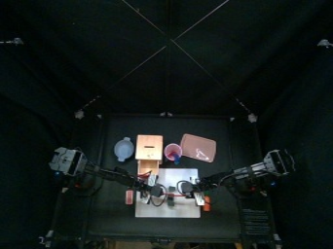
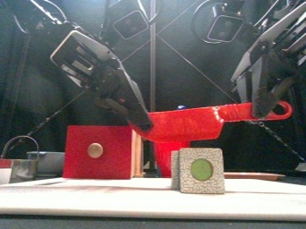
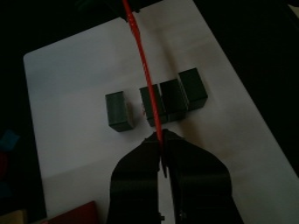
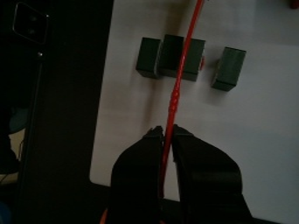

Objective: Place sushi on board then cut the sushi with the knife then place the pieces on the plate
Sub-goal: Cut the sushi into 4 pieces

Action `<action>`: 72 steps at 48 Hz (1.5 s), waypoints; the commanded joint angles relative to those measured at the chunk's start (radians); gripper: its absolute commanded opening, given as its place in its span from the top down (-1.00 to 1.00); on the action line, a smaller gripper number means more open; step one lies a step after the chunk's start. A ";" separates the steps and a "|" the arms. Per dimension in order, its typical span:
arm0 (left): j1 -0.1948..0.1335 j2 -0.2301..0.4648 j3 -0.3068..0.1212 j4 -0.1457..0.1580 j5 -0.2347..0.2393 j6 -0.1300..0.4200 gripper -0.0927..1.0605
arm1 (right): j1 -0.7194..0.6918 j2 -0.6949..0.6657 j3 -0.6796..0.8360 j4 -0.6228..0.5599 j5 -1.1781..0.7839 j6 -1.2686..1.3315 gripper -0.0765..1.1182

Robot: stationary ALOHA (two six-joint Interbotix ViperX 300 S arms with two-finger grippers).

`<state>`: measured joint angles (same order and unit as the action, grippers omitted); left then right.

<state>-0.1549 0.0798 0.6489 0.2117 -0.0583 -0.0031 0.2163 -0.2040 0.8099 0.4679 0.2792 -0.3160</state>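
Note:
A red toy knife (image 2: pixel 198 121) hangs level just above the sushi (image 2: pixel 199 170), which stands on the white board (image 2: pixel 131 199). My left gripper (image 2: pixel 135 114) is shut on the blade end and my right gripper (image 2: pixel 267 100) is shut on the handle end. From the left wrist, the thin red knife (image 3: pixel 142 70) crosses the dark green blocks (image 3: pixel 176 94), and one block (image 3: pixel 117 109) stands apart. From the right wrist, the knife (image 4: pixel 181 61) lies over the middle block, with another block (image 4: pixel 229 66) separate. In the top view both grippers meet over the board (image 1: pixel 169 206).
Behind the board stand the wooden box with the red drawer front (image 2: pixel 98 152), the red cup (image 1: pixel 173 151), the pink tray (image 1: pixel 198 148) at the back right and the blue-grey bowl (image 1: pixel 124 148) at the back left.

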 commanded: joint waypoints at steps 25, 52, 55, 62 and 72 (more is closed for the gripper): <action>-0.006 0.014 -0.037 -0.075 -0.020 0.006 0.23 | 0.028 0.032 -0.049 0.008 -0.017 -0.008 0.24; 0.020 0.008 -0.029 -0.055 -0.014 0.006 0.23 | 0.009 0.049 -0.055 -0.043 -0.006 -0.008 0.24; 0.020 0.008 -0.031 -0.054 -0.015 0.006 0.23 | 0.011 0.054 -0.055 -0.038 -0.006 -0.008 0.24; 0.012 0.009 -0.029 -0.057 -0.014 0.006 0.23 | 0.017 0.063 -0.055 -0.026 -0.006 -0.006 0.24; 0.005 0.025 -0.020 -0.064 -0.015 0.003 0.23 | 0.017 0.084 -0.055 -0.021 -0.008 -0.006 0.24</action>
<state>-0.1641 0.1104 0.6473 0.1503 -0.0614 -0.0031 0.2209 -0.1150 0.7961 0.4449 0.2792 -0.3145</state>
